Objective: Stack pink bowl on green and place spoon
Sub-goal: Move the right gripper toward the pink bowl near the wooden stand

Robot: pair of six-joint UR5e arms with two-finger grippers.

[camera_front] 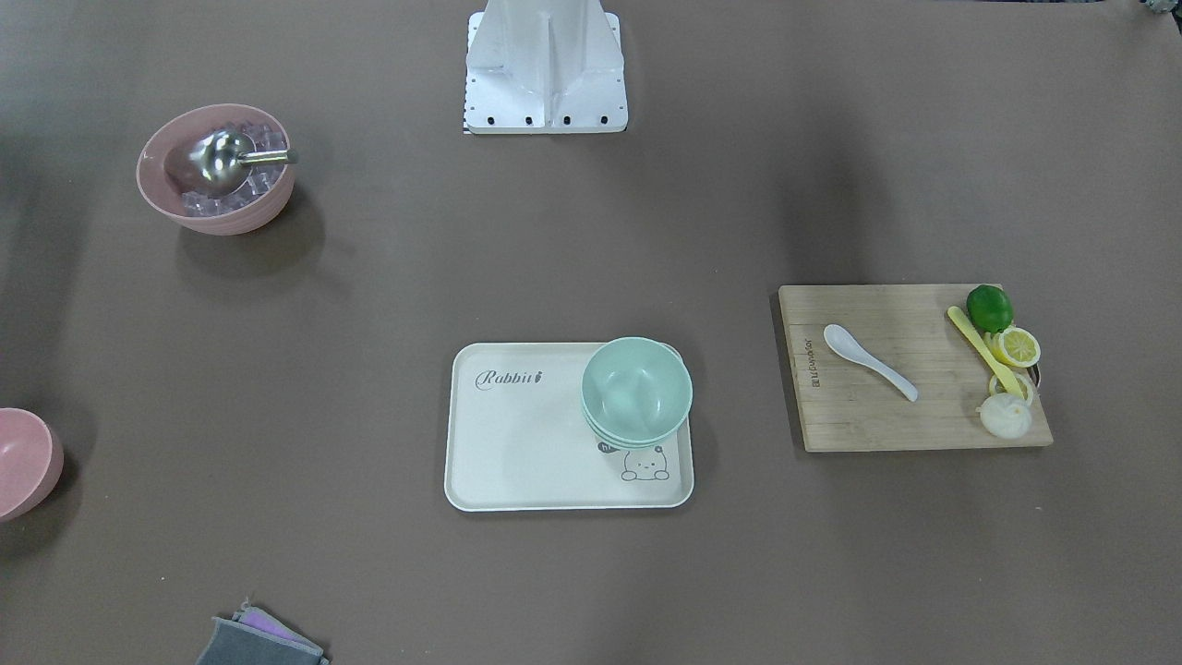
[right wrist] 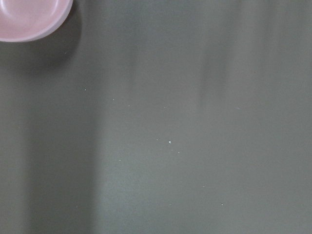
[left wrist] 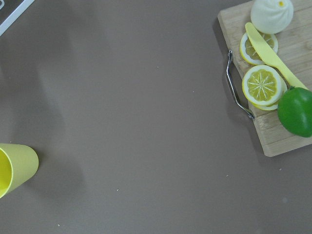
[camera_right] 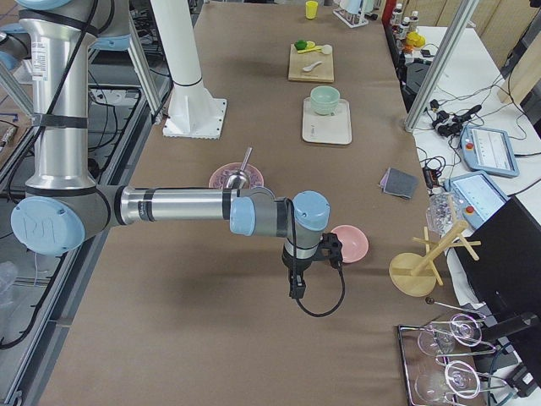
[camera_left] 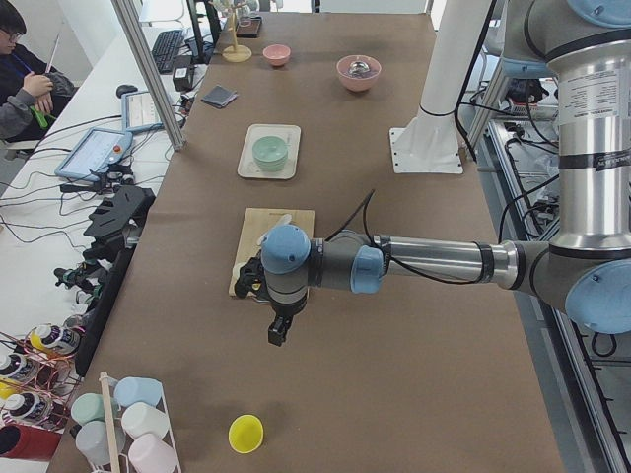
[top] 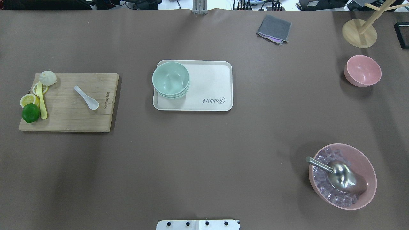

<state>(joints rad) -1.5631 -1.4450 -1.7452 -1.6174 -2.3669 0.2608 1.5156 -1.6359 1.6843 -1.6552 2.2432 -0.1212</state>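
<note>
Bench point(top: 204, 159) was flat brown. Pink bowl point(top: 362, 70) was plain pale pink. Green bowl point(top: 170, 76) was pale mint, no pattern. Spoon point(top: 87, 97) was glossy white. Tray point(camera_front: 517, 443) was cream with dark "Rabbit" script and a line-drawn bear. Cutting board point(top: 70, 111) was light wood with a striped grain. Lime point(top: 30, 112) was green, lemon slices point(top: 28, 99) yellow, utensil point(top: 42, 103) pale yellow, bun point(top: 48, 77) white. Ice bowl point(top: 367, 163) was dusty pink, its scoop point(top: 342, 174) steel grey. Cloth point(top: 274, 28) was grey with a purple edge. Cup point(left wrist: 14, 168) was yellow.

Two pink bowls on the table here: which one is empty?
The smaller pink bowl near the wooden stand. Its inside is bare; the larger pink bowl, nearer the robot, holds ice cubes and a steel scoop.
</note>
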